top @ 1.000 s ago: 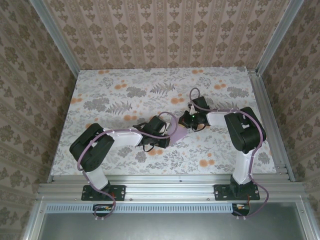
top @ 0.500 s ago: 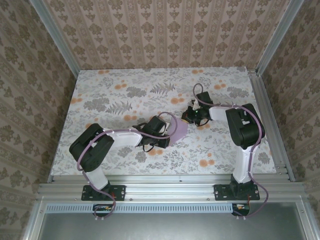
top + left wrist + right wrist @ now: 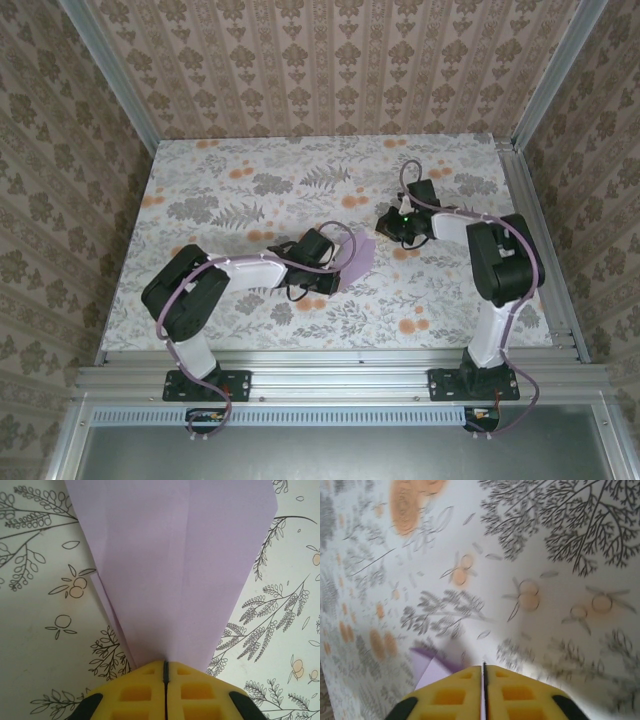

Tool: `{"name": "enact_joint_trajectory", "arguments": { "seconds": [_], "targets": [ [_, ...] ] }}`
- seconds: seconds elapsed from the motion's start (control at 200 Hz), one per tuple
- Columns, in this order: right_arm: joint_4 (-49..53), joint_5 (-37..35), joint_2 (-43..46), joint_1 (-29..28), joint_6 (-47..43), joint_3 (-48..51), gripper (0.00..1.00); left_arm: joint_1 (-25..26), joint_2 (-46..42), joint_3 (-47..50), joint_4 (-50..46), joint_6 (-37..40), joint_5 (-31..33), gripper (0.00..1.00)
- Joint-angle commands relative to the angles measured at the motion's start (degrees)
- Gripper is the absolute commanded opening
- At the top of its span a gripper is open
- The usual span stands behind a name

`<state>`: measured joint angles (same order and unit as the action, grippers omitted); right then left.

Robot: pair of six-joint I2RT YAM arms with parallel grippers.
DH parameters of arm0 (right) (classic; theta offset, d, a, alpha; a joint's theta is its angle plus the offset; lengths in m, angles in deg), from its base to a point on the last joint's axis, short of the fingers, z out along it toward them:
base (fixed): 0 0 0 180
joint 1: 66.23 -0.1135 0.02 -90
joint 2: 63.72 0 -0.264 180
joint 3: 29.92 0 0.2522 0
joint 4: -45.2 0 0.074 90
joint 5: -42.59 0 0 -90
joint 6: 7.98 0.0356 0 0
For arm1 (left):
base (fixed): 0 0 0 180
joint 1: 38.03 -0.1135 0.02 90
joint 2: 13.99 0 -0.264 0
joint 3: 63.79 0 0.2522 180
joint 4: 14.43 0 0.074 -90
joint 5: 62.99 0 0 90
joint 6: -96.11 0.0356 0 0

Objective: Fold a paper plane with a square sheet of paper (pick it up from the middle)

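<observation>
Patterned walls (image 3: 330,60) close in three sides. Floral table (image 3: 250,170) in grey and orange, with a metal rail (image 3: 330,362) along its near edge.

Left arm (image 3: 235,275) is bent low and reaches right toward table centre. Right arm (image 3: 495,265) stands upright on its side, forearm angled in toward the middle.

Left gripper (image 3: 328,272) is low over the table just left of centre. Right gripper (image 3: 388,224) is a little farther back and to the right, apart from the left one.

Plane (image 3: 357,262) is pale lilac and lies flat on the table between the two grippers, touching the left one and clear of the right.

Left wrist view: left gripper (image 3: 165,666) has its yellow pads (image 3: 135,695) pressed together, the seam a thin dark line. The plane (image 3: 175,580) tapers down into that seam, its narrow end clamped there. It widens away from the jaws, with a straight crease (image 3: 189,540) down the middle and a thin underlayer edge along its left side.

Right wrist view, blurred: right gripper (image 3: 483,680) has its pads (image 3: 515,695) together with nothing between them, above bare table. A lilac corner of the plane (image 3: 431,672) lies just left of the pads.
</observation>
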<state>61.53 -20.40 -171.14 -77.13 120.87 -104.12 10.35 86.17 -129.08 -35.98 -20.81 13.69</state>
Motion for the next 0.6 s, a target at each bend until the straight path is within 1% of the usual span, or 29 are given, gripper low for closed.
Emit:
{"name": "enact_joint_trajectory", "arguments": {
  "seconds": [0.0, 0.1, 0.215, 0.415, 0.595],
  "targets": [
    [0.2, 3.1, 5.5, -0.3, 0.1, 3.4, 0.19, 0.1, 2.7, 1.0, -13.3, 1.0, 0.0, 0.09],
    [-0.9, 6.3, 7.1, -1.8, 1.4, 6.5, 0.26, 0.1, 0.9, -0.6, -13.4, 0.7, -1.0, 0.14],
    [-2.9, 6.8, 9.0, -4.3, 3.4, 9.5, 0.31, 0.1, 0.1, -3.2, -14.7, 1.2, -1.7, 0.20],
    [-4.6, 6.7, 7.6, -8.4, 5.5, 10.3, 0.34, -0.8, -0.5, -7.2, -17.8, 2.8, -1.3, 0.24],
    [-6.3, 6.1, 6.4, -9.9, 7.0, 10.9, 0.36, -3.6, -0.5, -8.4, -18.0, 3.9, -2.6, 0.26]
  ]
}}
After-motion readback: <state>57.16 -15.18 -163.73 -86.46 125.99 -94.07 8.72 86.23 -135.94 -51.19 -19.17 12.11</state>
